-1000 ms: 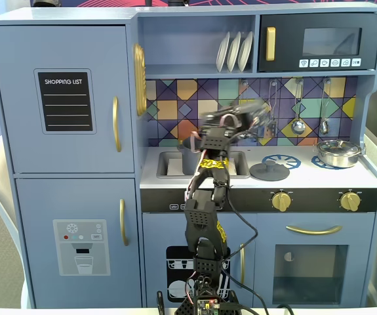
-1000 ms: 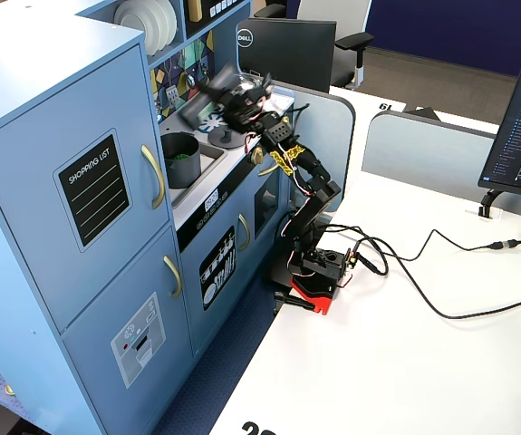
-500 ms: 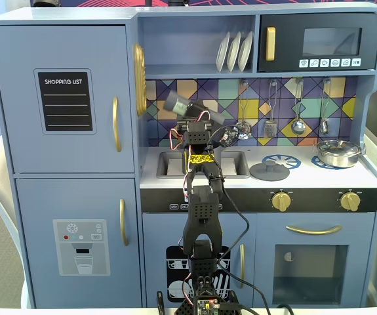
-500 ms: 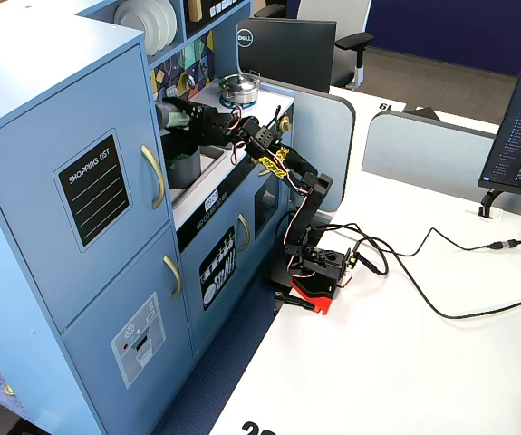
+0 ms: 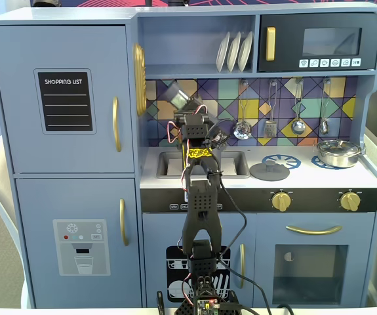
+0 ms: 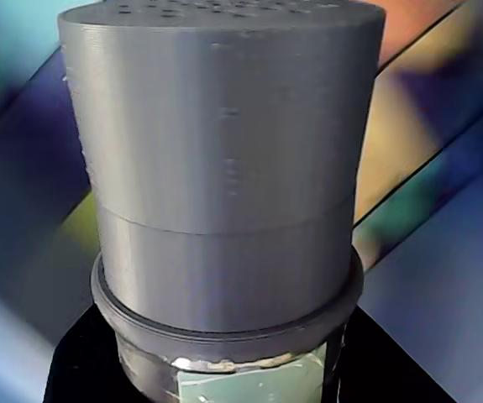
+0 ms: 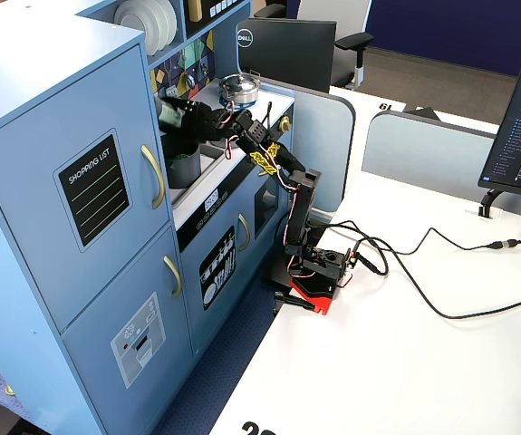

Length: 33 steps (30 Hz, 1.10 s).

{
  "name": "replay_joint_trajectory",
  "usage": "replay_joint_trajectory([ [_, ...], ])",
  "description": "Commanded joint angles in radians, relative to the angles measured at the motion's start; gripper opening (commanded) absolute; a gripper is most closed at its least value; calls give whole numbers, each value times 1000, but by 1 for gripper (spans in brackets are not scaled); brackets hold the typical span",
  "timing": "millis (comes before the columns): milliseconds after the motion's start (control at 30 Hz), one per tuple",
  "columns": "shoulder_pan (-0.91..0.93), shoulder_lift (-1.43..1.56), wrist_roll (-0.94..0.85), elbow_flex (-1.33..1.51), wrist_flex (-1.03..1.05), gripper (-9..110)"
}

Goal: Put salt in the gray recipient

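My gripper (image 5: pixel 183 107) is shut on the salt (image 5: pixel 177 96), a slim gray shaker held tilted with its cap down and to the right, in front of the tiled back wall. In the wrist view its gray cap (image 6: pixel 224 143) fills the frame, a strip of pale green label (image 6: pixel 254 384) shows at the bottom, and black fingers (image 6: pixel 81 369) flank it. From the side, the salt (image 7: pixel 168 111) hangs just above the gray recipient (image 7: pixel 185 165), a dark pot standing in the sink. From the front, my arm hides most of the pot.
A flat gray lid (image 5: pixel 269 171) lies on the counter right of the sink (image 5: pixel 167 164), and a shiny steel pan (image 5: pixel 337 153) sits at the far right. Utensils (image 5: pixel 297 123) hang on the back wall, plates (image 5: pixel 234 51) stand above. Cables (image 7: pixel 423 272) cross the white desk.
The arm has swung left from the middle of the counter, carrying the salt to above the sink and the pot. The shaker now points down and right.
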Motion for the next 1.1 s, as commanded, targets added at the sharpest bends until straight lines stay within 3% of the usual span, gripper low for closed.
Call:
replay_joint_trajectory([
  [0,-26,28,5,-48,-20,0],
  [167,-80,104,-103,152,-416,0],
  [233,-86,97,-100,143,-456,0],
  [300,-80,75,-81,106,-391,0],
  [433,-40,-5,3,-63,-40,0],
  [533,-40,-11,11,-51,40,0],
  [800,-115,92,-156,179,-446,0],
  [1067,-5,15,-32,2,37,0],
])
